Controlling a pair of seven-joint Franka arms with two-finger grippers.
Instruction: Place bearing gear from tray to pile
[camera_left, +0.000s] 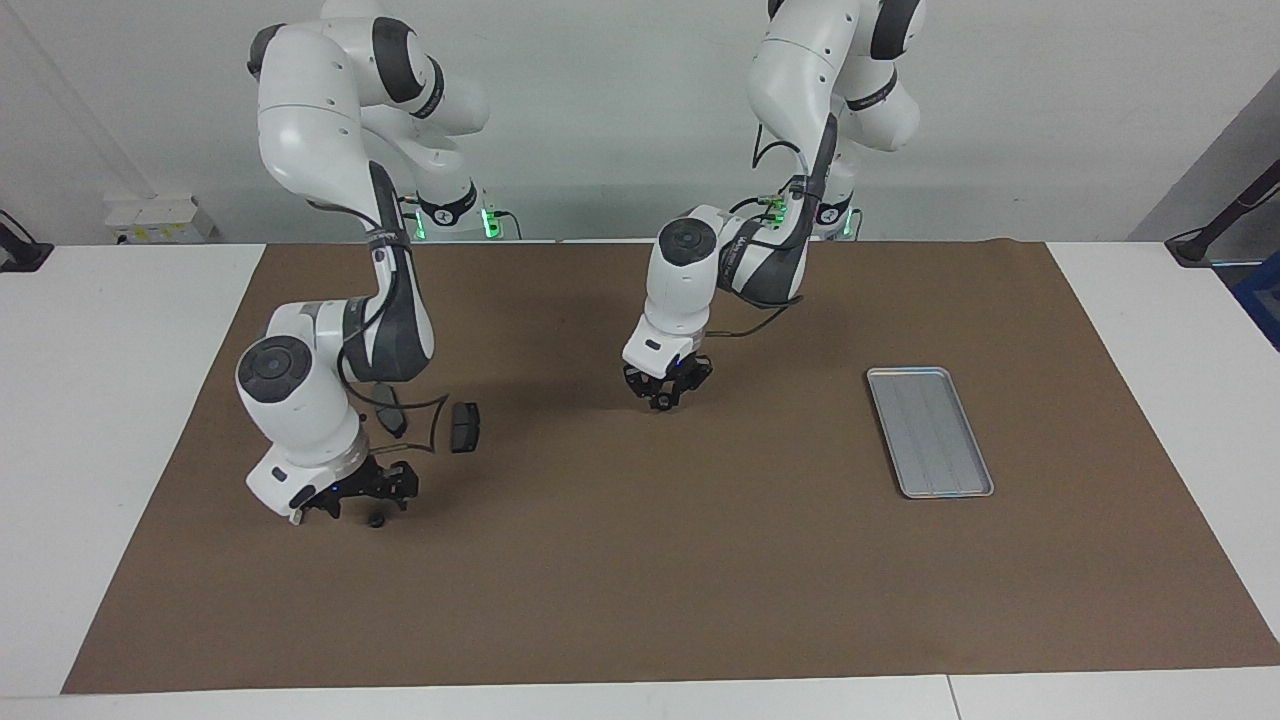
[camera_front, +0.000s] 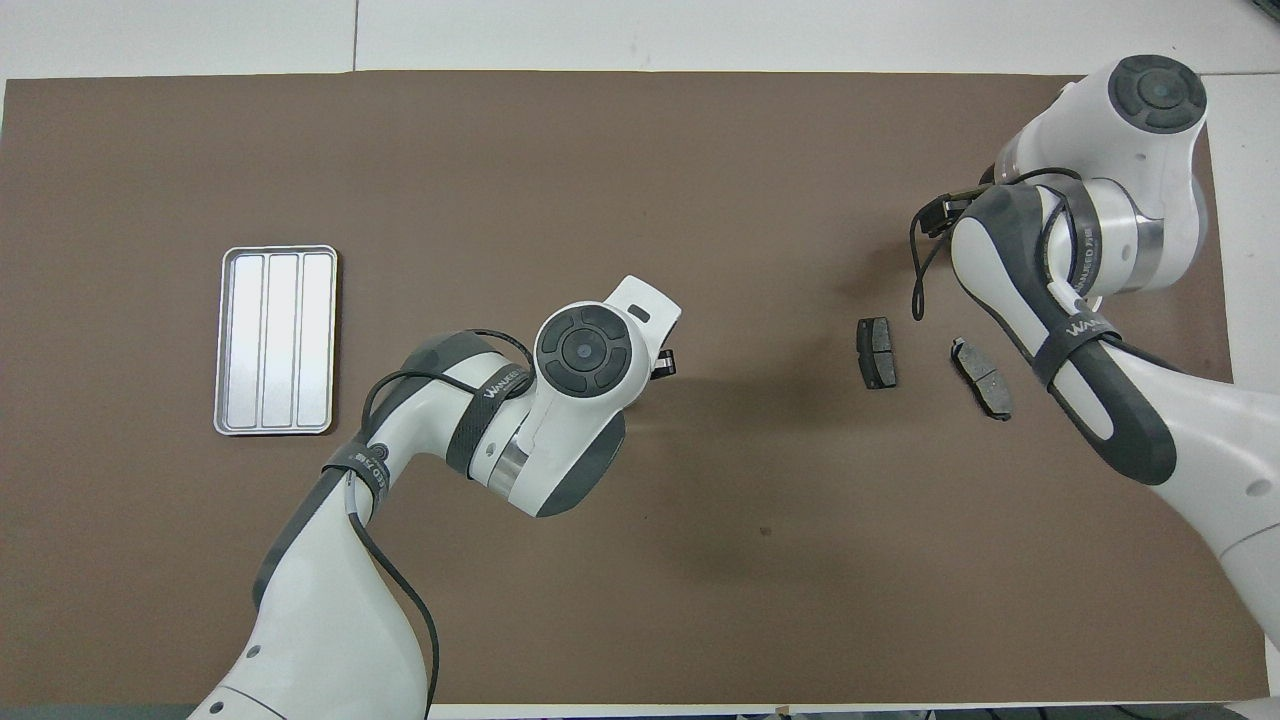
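**Two robot arms working over a brown-covered worktop**

The worktop (camera_left: 640, 600) is carrying a silver tray (camera_left: 930, 432) toward the left arm's end, lying bare. The right hand (camera_left: 362, 497) is hanging low toward the right arm's end, fingers spread open, with a small dark bearing gear (camera_left: 376, 521) lying on the mat just beneath it. Nearer the robots, two dark brake pads (camera_front: 877, 352) are lying side by side. The left hand (camera_left: 664, 387) is hovering over mid-worktop, fingertips closed, holding a small dark part
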